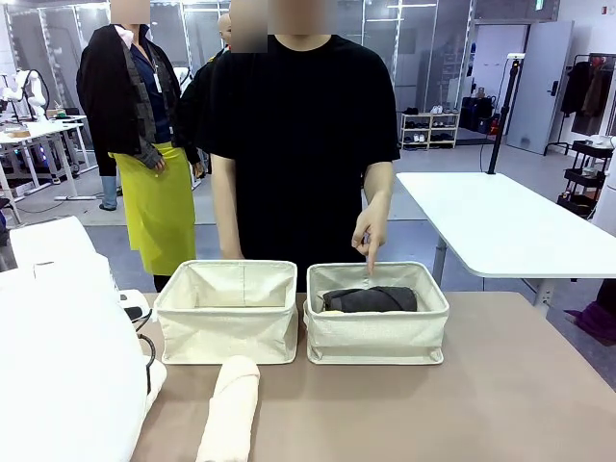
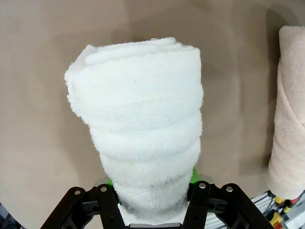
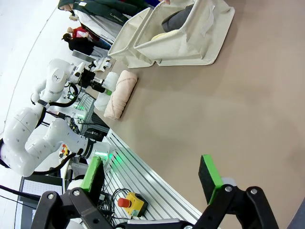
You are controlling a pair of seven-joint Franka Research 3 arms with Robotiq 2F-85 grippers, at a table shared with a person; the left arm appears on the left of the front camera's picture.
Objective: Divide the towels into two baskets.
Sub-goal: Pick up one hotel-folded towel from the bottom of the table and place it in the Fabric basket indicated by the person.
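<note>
Between the fingers of the left gripper (image 2: 151, 179) sits one end of a white towel (image 2: 138, 124), a thick rolled bundle. The green pads press in on both sides of it, so the gripper is closed around the roll. The rest of the roll extends straight away from the fingers, with the tan table (image 2: 38, 95) behind it. Just off to one side of the gripper lies a cream towel (image 2: 288, 109), also rolled, resting on the table and not touching the white one.

Seen from the front, the cream roll lies lengthwise on the table, and the bulky white left arm (image 1: 58, 356) is beside it. Beyond the roll stand two cream cloth baskets side by side, almost touching. The left basket (image 1: 226, 332) stands directly past the cream roll. The right basket (image 1: 375, 342) holds a dark grey towel (image 1: 371, 298), rolled and lying across it, with a pale yellow towel (image 1: 327, 311) partly showing underneath. A person in a black shirt stands behind the baskets, and the person's hand (image 1: 369, 236) points a finger down into the right basket.

The right gripper (image 3: 151, 174) stands spread wide with nothing between its fingers, above the table edge and well apart from the baskets. Below it sits a yellow box with a red button (image 3: 128, 204).
</note>
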